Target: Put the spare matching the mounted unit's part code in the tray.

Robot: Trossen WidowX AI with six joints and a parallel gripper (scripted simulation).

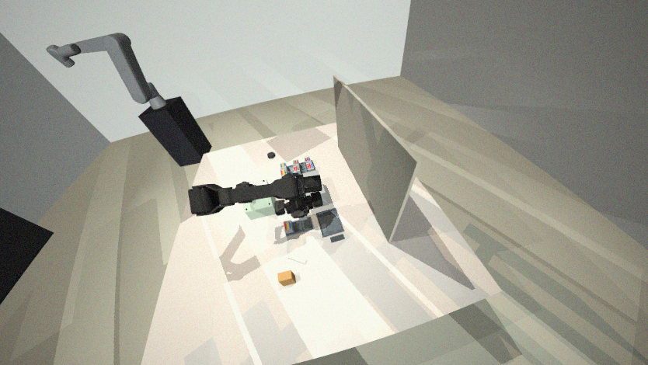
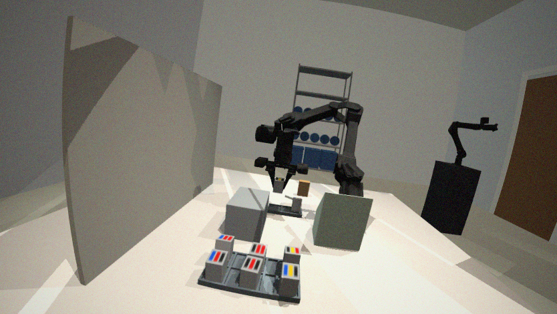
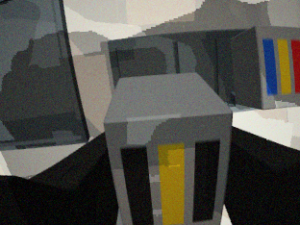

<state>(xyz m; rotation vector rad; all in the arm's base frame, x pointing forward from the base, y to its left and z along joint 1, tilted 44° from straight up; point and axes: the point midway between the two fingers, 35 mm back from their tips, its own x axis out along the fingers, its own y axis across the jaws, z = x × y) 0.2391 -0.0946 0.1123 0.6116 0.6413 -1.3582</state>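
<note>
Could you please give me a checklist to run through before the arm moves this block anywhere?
1. Grip: the gripper is shut on the block, which sits square between the fingers. Ok.
2. Lift: in the exterior view the block hangs above the table. Ok.
3. Code match: the block shows black, yellow, black stripes, while the code on the mounted unit's back is out of sight. Cannot tell.
4. Position: in the wrist view the tray lies off to one side, not under the block. Not ok.
5. Room in the tray: part of its floor shows bare, the rest is out of sight. Cannot tell.
</note>
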